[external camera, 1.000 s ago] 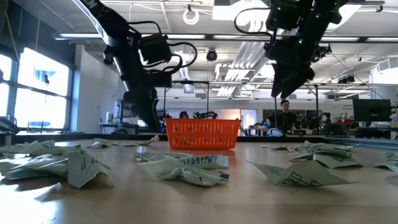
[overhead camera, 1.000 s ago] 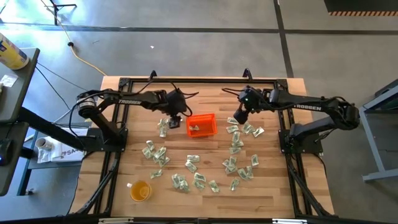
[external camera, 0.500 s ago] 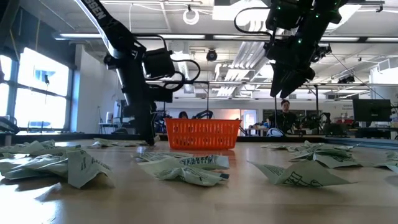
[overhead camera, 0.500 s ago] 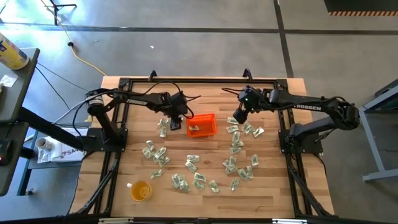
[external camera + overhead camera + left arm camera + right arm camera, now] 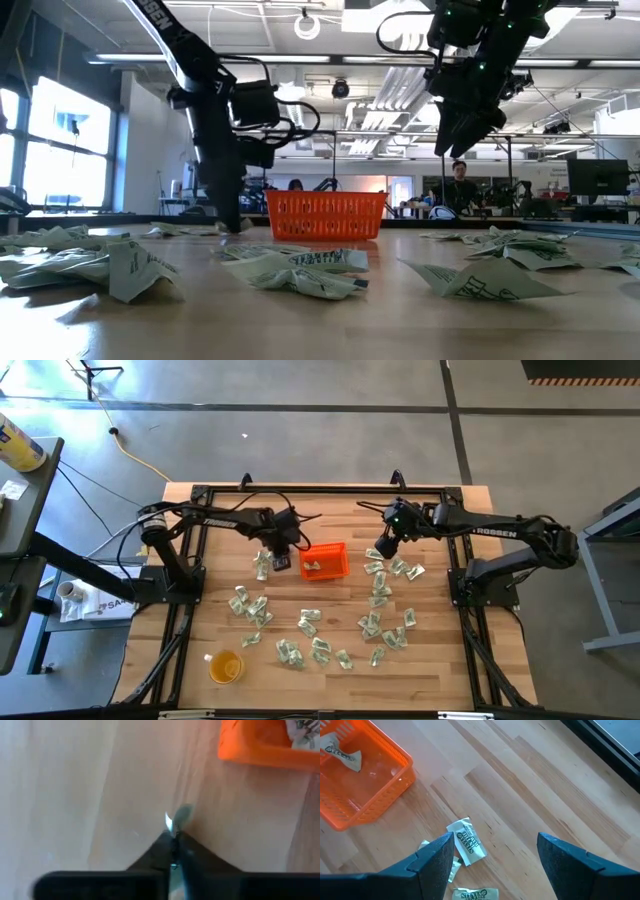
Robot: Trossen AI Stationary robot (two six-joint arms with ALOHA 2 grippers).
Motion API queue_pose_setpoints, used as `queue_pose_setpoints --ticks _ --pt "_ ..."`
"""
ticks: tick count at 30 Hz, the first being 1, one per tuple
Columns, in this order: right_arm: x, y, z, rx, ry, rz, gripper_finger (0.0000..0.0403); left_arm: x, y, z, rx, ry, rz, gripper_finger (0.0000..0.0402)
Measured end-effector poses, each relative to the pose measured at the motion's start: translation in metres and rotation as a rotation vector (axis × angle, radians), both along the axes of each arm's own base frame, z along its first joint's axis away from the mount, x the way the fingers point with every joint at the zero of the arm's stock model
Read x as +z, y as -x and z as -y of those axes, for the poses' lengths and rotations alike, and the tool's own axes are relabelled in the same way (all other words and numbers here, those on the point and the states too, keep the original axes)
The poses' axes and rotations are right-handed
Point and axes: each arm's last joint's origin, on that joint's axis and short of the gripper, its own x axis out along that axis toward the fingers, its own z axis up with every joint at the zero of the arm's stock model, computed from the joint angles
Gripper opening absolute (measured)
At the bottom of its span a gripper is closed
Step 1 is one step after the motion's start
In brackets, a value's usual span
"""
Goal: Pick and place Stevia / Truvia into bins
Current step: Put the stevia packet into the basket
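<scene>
Your wooden surface [image 5: 340,585] carries Stevia sachets [image 5: 320,645] scattered across its near half and right side; bare wood lies along the far edge. The orange bin [image 5: 326,561] sits centre-far with one sachet [image 5: 342,754] inside. Left claw [image 5: 173,837] is down at the surface just left of the bin, pinched tight on a sachet edge [image 5: 176,817]. Right claw [image 5: 492,850] hangs wide, holding nothing, above the sachets right of the bin.

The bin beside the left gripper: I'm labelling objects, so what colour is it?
Orange. The bin, with a slotted wall, shows best in the right wrist view.
</scene>
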Motion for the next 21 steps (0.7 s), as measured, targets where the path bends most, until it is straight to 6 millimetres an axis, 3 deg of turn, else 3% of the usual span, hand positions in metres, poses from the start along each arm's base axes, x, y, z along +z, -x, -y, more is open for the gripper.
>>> queue_pose_setpoints --ticks 3,6,9,12,17,21 --pt "0.000 0.000 0.000 0.016 0.019 -0.012 0.0275 0.010 -0.005 -0.001 0.038 0.025 -0.012 0.0021" --pt "0.000 0.001 0.001 0.024 0.049 -0.029 0.0275 0.028 -0.012 -0.005 0.075 0.034 -0.024 0.0042" --pt "0.000 0.001 0.001 0.031 0.069 -0.042 0.0275 0.053 -0.020 -0.007 0.100 0.017 -0.045 0.0064" --pt "0.000 0.002 0.001 0.032 0.063 -0.057 0.0275 0.079 -0.029 -0.007 0.087 -0.012 -0.028 0.0051" --pt "-0.004 0.009 0.000 0.045 -0.005 -0.123 0.0275 0.114 -0.050 -0.004 -0.029 0.047 0.173 0.0021" --pt "-0.016 0.017 0.002 0.041 -0.090 -0.140 0.0275 0.117 -0.059 -0.003 -0.091 0.132 0.299 0.0035"
